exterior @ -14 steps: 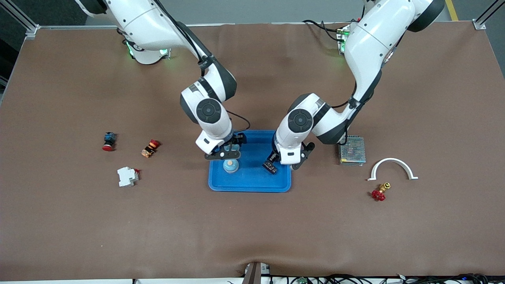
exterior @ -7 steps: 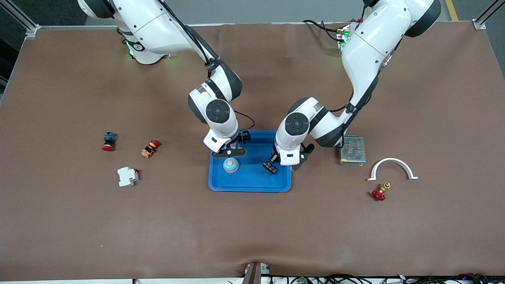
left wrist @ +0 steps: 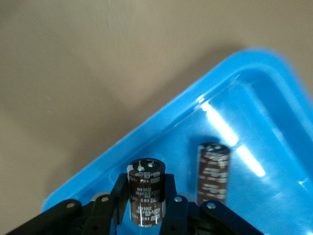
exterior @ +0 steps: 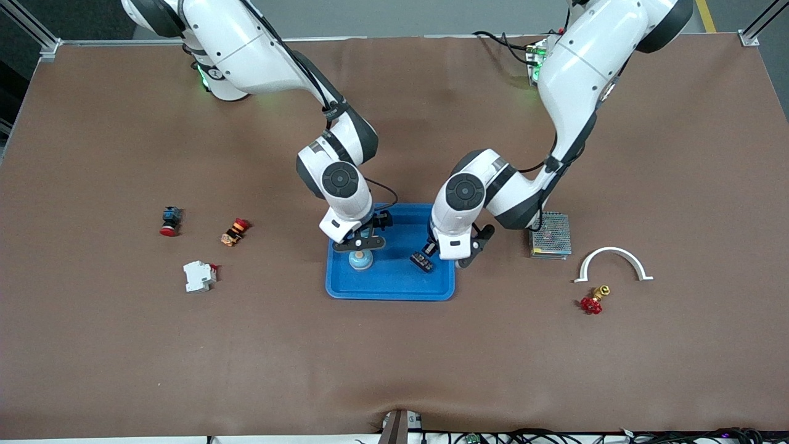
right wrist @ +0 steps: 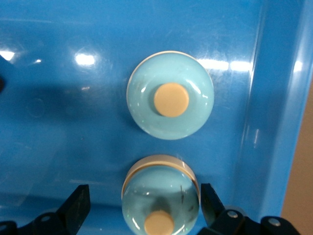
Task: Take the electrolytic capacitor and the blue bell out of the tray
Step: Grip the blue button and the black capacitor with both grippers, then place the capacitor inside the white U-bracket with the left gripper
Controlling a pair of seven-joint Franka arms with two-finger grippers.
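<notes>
Blue tray (exterior: 394, 288) sits mid-worktop. We find the left gripper (left wrist: 146, 208) clamped on the electrolytic capacitor (left wrist: 145, 193) inside it. The right gripper (right wrist: 142, 205), fingers spread wide, straddles the blue bell (right wrist: 161, 198). Risk: the glossy capacitor slipping when lifted.

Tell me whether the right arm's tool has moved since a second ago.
Yes. In the front view the right tool has shifted toward the left arm's end, ending over the blue bell in the tray, which has stayed put.
</notes>
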